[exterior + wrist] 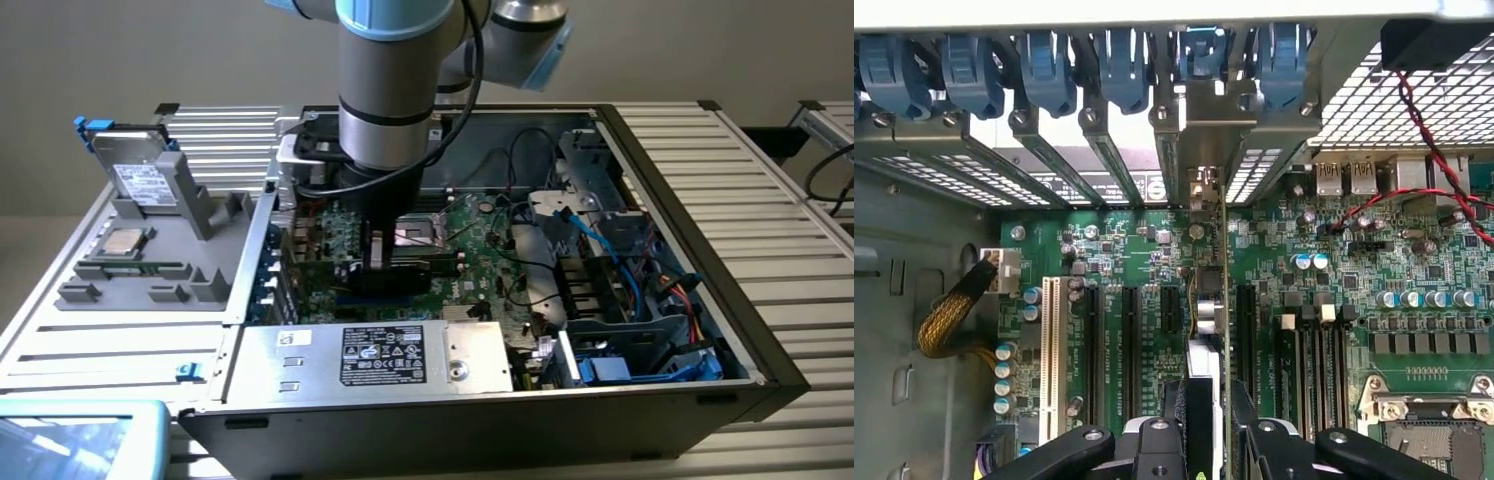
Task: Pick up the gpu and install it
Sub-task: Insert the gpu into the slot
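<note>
The arm (387,90) reaches straight down into the open computer case (747,330), which lies on its side on a slatted metal table (787,180). The gripper (380,262) is clenched on the gpu (400,282), which stands on edge over the motherboard (481,250), roughly at the case's centre and at 12 o'clock from the power supply (387,355) with its black label. In the wrist view the gpu (1225,300) appears edge-on as a thin green line, with 1 of the black fingers (1154,448) of the gripper (1209,455) on each side of it. Its silver end bracket (1204,130) is up against the rear wall of the case, under a row of blue latches (1044,70). Black expansion slots (1129,340) and 1 white slot (1051,340) run parallel to the card, and the processor socket (1429,420) lies well apart from it. Whether the card's lower edge sits in a slot I cannot tell. In the exterior view, at 9 o'clock from the case, a grey tray (214,270) carries a metal drive box (140,180) standing upright, a processor chip (127,241) and a narrow memory stick (127,268).
</note>
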{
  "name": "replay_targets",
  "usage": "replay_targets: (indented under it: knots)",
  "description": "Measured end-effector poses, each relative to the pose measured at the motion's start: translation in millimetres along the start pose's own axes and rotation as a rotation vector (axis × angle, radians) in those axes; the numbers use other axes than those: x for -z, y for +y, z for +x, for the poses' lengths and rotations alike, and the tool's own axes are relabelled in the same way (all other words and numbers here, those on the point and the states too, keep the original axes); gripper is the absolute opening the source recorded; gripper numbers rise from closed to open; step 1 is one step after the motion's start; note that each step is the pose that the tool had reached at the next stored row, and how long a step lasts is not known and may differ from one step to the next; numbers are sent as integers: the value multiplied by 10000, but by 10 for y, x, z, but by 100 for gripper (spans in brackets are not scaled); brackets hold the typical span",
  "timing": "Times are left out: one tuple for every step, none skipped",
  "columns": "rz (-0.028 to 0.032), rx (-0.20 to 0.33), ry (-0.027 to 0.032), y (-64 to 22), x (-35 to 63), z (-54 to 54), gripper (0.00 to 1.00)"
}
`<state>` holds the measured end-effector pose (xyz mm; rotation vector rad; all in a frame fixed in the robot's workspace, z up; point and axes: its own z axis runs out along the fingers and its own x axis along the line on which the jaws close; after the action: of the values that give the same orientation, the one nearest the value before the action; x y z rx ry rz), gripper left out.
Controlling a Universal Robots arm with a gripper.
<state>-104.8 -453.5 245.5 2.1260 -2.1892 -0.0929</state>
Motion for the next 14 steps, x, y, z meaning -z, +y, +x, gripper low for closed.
replay_targets:
  knots:
    - [0,0,1,0,0,0,28]
    - [0,-1,1,0,-1,0,28]
    - [0,0,0,0,-1,0,28]
    - [0,0,-1,0,-2,0,28]
    - [0,0,-1,0,-2,0,28]
    - [0,0,-1,0,-2,0,28]
    - [0,0,-1,0,-2,0,28]
    - [0,0,1,0,-2,0,28]
    - [0,0,1,0,-3,0,28]
    - [1,0,5,-1,-5,-1,28]
    - [1,-2,11,0,-4,-8,28]
    - [1,-2,13,0,-4,-13,28]
    - [1,-2,13,0,-4,-13,28]
    - [1,-1,13,0,-5,-13,28]
